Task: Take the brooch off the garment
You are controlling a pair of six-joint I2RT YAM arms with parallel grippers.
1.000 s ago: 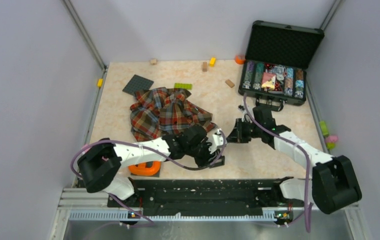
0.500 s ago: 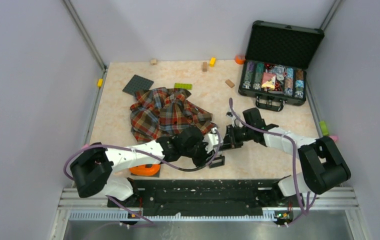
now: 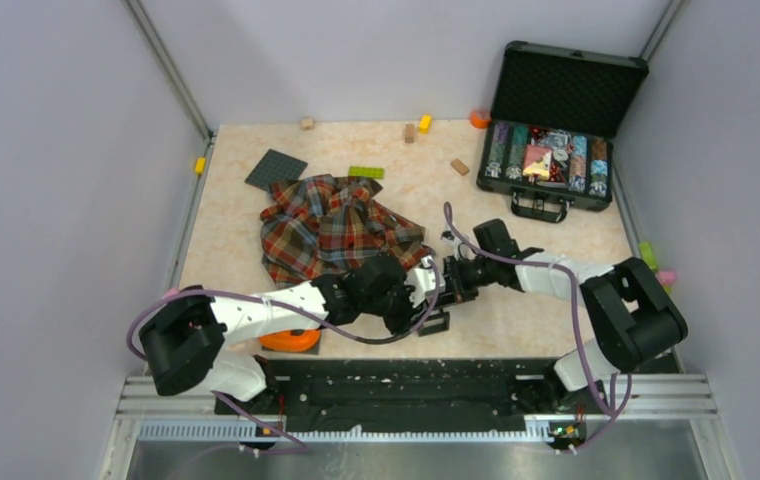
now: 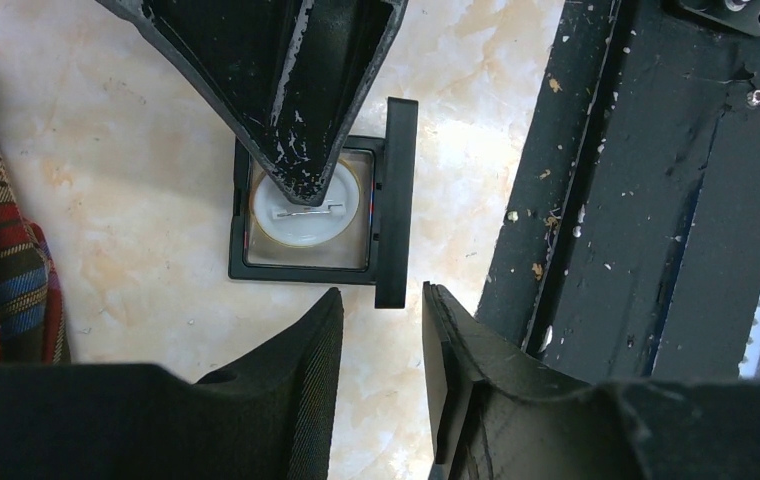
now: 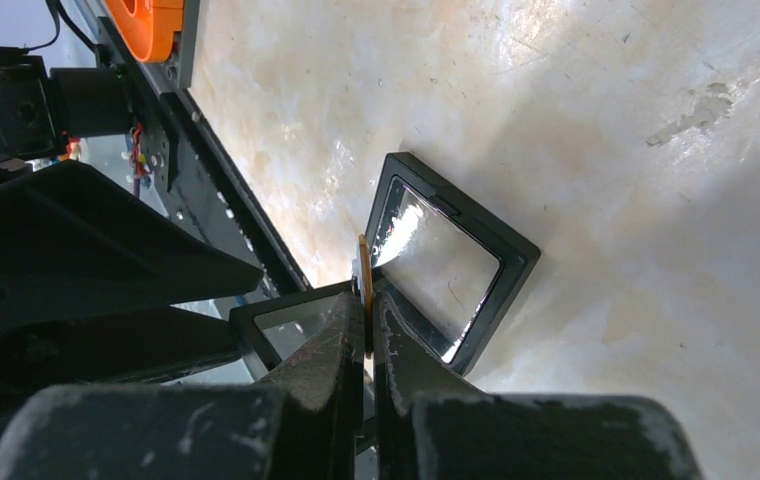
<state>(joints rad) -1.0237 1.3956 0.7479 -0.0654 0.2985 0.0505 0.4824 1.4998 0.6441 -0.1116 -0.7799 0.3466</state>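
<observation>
My right gripper [image 5: 366, 320] is pinched shut on the brooch [image 4: 306, 226], a whitish round disc with its pin showing, in the open black case [image 4: 296, 273] near the plaid garment [image 3: 326, 225], while my left gripper [image 4: 381, 300] hangs half-open and empty beside the case's lid [image 4: 396, 200].

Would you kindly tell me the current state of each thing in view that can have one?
brooch: off the shirt, pinched by the right gripper at the small case.
small case: open.
shirt: crumpled in a heap.
chip case: open.
left gripper: open, empty.
right gripper: shut on the brooch.
</observation>
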